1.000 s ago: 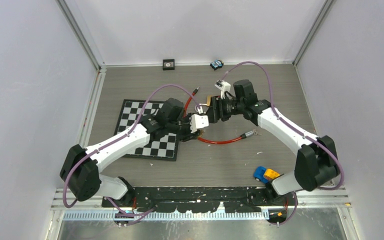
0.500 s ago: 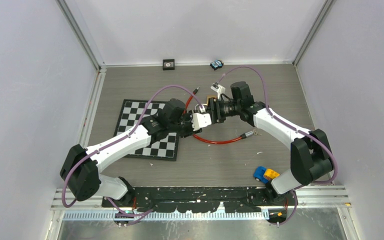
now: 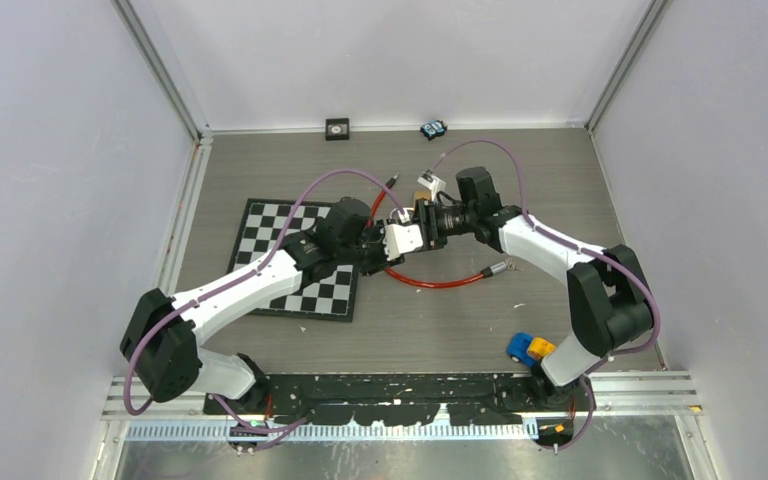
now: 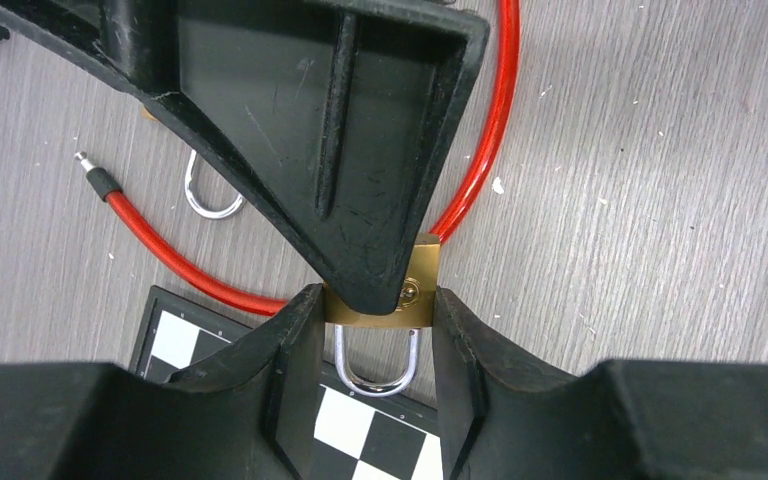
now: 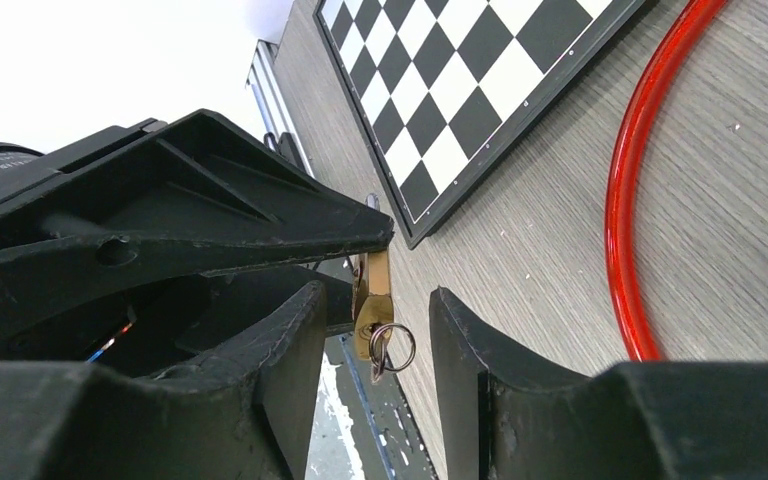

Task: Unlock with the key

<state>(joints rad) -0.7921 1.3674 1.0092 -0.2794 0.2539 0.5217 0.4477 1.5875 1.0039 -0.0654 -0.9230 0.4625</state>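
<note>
- Chessboard (image 3: pixel 265 228): flat on the grey surface (image 3: pixel 460 330), left of centre.
- Left gripper (image 4: pixel 376 298): clamped on the brass body of the padlock (image 4: pixel 380 311), one finger on each side. The lock is lifted off the surface at mid-table.
- Key ring (image 5: pixel 392 346): hangs at the padlock's end. Whether the key sits in the keyway cannot be told.
- Right gripper (image 5: pixel 378 297): jaws apart around the padlock's end and ring, neither finger visibly pressing.
- Red cable (image 3: pixel 440 283): looped on the surface below both grippers.
- Toy car (image 3: pixel 530 348): blue and yellow, near right.
</note>
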